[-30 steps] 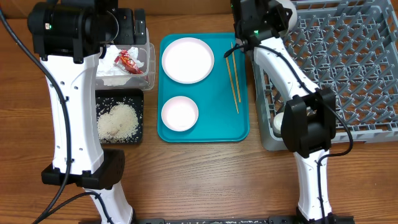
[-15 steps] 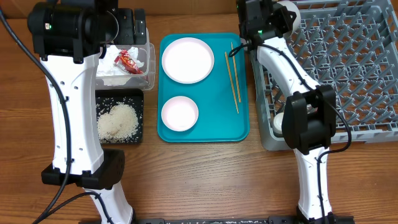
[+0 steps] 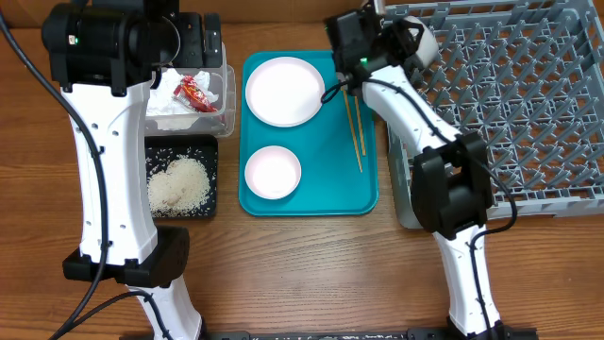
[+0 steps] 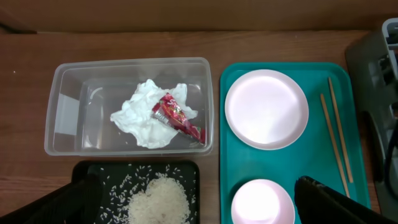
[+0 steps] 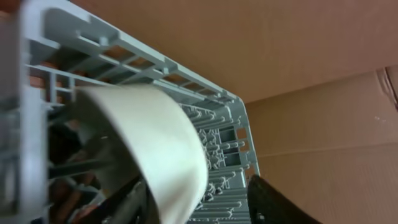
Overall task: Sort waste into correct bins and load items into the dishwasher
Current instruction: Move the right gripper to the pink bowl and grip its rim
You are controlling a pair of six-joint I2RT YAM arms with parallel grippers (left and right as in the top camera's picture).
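Note:
My right gripper (image 3: 401,42) reaches into the far-left corner of the grey dishwasher rack (image 3: 528,104). A pale dish (image 5: 168,143) leans on edge there among the pegs. It stands between the open jaws, and the right finger (image 5: 277,202) is clear of it. On the teal tray (image 3: 321,179) lie a white plate (image 3: 284,91), a small white bowl (image 3: 273,172) and two chopsticks (image 3: 355,127). My left gripper (image 4: 199,208) hangs wide open above the bins. The clear tub (image 4: 74,106) holds the napkin (image 4: 140,118) and red wrapper (image 4: 177,115). The black tray (image 4: 99,171) holds rice (image 4: 158,202).
The rack fills the right side of the table, its near edge under my right arm (image 3: 453,189). A brown cardboard wall (image 5: 280,50) stands behind the rack. My left arm (image 3: 104,161) runs along the left side beside the bins.
The right gripper has opened and let go of the pale dish in the rack corner, and its wrist has swung left. The left arm has not moved.

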